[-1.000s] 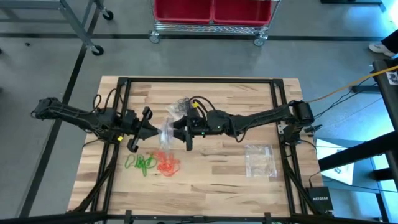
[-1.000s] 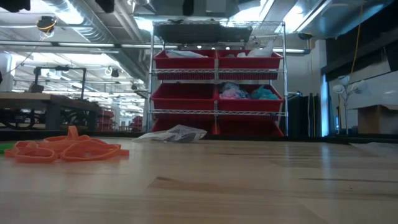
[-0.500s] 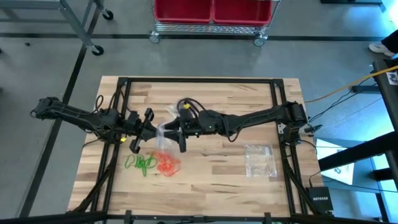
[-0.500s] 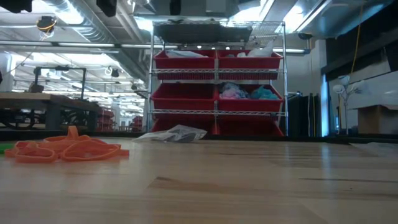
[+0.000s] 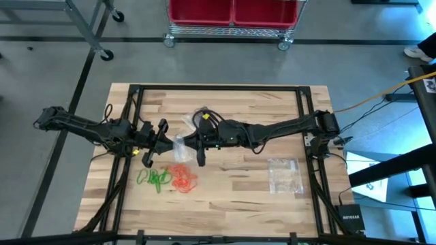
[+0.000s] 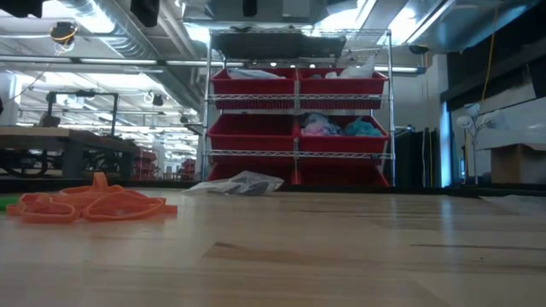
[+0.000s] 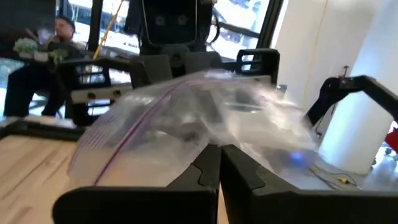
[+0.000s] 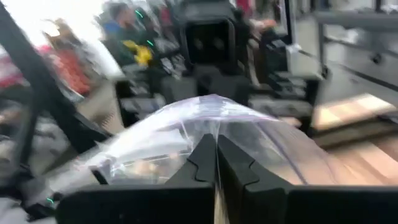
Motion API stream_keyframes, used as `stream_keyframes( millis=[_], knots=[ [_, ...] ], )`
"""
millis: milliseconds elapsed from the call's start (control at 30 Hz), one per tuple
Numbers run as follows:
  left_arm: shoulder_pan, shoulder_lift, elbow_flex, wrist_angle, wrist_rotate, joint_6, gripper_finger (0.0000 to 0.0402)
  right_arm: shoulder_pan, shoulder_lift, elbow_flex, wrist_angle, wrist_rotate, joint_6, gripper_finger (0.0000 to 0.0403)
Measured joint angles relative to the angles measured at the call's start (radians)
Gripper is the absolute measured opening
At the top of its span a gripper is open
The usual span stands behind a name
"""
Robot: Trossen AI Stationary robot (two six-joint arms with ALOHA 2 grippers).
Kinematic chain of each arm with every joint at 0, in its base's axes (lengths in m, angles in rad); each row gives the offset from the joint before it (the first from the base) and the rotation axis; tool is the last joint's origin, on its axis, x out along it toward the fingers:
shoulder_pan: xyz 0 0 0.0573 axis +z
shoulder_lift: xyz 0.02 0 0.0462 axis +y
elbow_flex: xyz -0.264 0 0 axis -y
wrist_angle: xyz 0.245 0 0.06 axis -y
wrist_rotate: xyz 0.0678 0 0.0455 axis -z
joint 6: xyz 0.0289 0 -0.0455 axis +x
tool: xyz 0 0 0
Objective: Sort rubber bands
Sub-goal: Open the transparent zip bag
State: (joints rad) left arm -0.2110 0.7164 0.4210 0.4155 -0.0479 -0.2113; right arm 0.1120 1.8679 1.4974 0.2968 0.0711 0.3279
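Butcher-block planks make up the table [image 5: 231,197], with red storage bins [image 6: 299,83] on wire shelving in the room behind.

The rubber bands lie toward seven o'clock from the table's middle: a green heap [image 5: 154,178] touching an orange-red heap [image 5: 183,178]; a few dark ones seem to sit inside a clear bag [image 5: 196,117] at twelve o'clock, though that is hard to confirm.

They should be light, soft, stretchy and prone to tangle, so pinching a single loop at the heap's edge looks wisest.

The left gripper [image 5: 169,141] and the right gripper [image 5: 188,141] meet at the centre, each clamped tight on an opposite edge of another clear bag [image 5: 179,143] held between them.

A third bag [image 5: 285,175] lies at four o'clock.

Only faint lettering on a small black box [image 5: 349,218] shows, seemingly "NETGEAR".
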Motion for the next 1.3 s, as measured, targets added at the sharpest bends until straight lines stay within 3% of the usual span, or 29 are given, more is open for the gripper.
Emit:
stream_keyframes(
  millis=[333,767,900,1133,1300],
  knots=[
    [-0.039,-0.118,0.001,-0.207,-0.074,-0.018,0.0,0.019,-0.099,-0.001,-0.255,0.079,-0.049,0.0],
    [-0.024,-0.157,0.001,-0.25,-0.105,-0.017,0.0005,0.025,-0.109,-0.001,-0.301,0.102,-0.05,0.0],
    [-0.009,-0.158,0.001,-0.248,-0.099,-0.016,0.004,0.025,-0.109,-0.001,-0.31,0.1,-0.072,0.0],
    [-0.009,-0.158,0.001,-0.203,-0.078,-0.075,0.0141,0.025,-0.109,-0.001,-0.371,0.124,-0.075,0.0],
    [-0.009,-0.085,0.002,-0.196,-0.115,-0.061,0.0197,0.025,-0.08,-0.001,-0.364,0.159,-0.119,0.0]
  ],
)
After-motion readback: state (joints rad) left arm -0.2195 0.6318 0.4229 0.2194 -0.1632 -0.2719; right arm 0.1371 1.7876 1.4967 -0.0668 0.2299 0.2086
